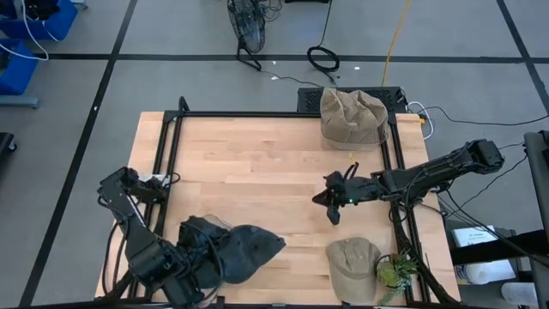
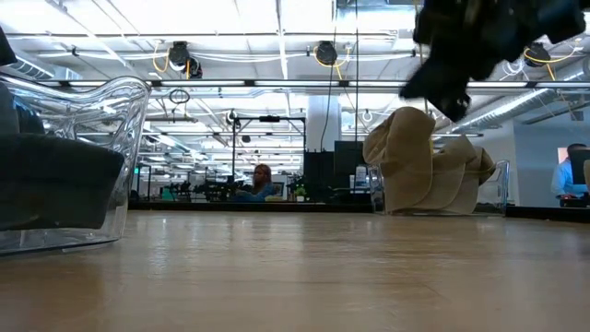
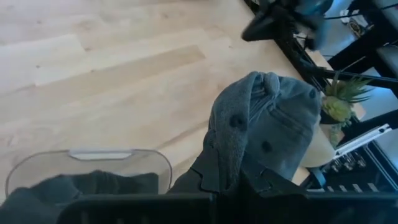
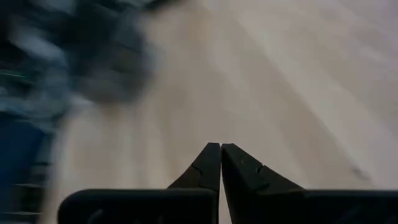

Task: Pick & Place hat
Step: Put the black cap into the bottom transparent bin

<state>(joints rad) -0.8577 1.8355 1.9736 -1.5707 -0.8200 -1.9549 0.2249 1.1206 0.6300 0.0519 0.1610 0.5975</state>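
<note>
The left pincer (image 1: 202, 262) sits at the near left of the counter (image 1: 257, 172), clamped shut on a dark grey hat (image 1: 240, 251). In the left wrist view the hat's crown (image 3: 267, 134) drapes out from between the fingers, just beside a clear plastic bin (image 3: 87, 168) that already holds some dark cloth. From the high view the hat looks lifted and partly spread over the counter, though I cannot tell whether any of it touches the wood.

The right pincer (image 1: 333, 199) hangs over the middle right of the counter, its fingers pressed together on nothing, as the right wrist view shows. It is well apart from every hat.

Two other hats lie untouched: a tan hat (image 1: 353, 268) at the near right edge beside a small green plant (image 1: 396, 271), and a crumpled beige hat (image 1: 352, 118) in a clear holder at the far right.

So the pick of the grey hat appears done; its placing is still to come.
</note>
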